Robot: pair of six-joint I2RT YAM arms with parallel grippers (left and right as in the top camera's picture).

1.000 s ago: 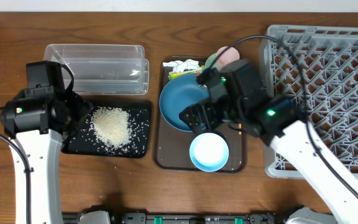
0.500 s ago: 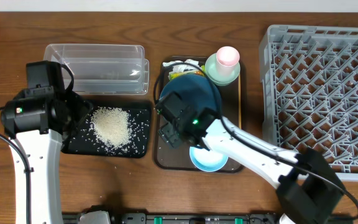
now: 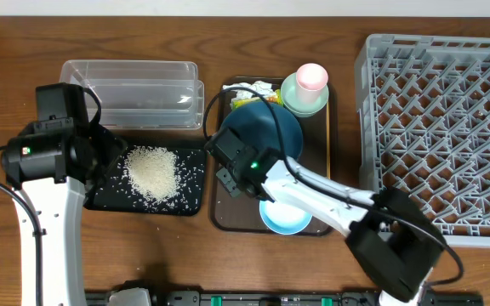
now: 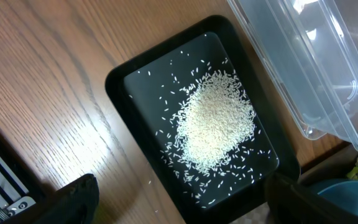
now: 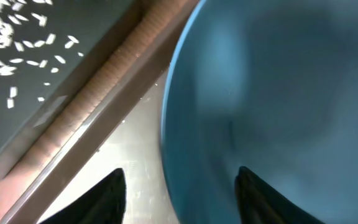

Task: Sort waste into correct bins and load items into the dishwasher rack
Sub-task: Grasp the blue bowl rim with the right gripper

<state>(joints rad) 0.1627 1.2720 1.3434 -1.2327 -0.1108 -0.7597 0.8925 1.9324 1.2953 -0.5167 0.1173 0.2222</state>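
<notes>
a: what's new with the right gripper (image 5: 180, 182)?
b: it has swung from the right side of the brown serving tray (image 3: 328, 140) to the left rim of the large dark-blue bowl (image 3: 275, 132), jaws narrowing astride that rim, not yet pinching it
a: so the bowl's next for the dishwasher rack (image 3: 366, 102)?
b: likely. it sits upright on the tray, glossy, seemingly empty
a: left gripper (image 4: 182, 202)?
b: gaping, empty, over the rice (image 4: 216, 124) in the black tray (image 4: 135, 81)
</notes>
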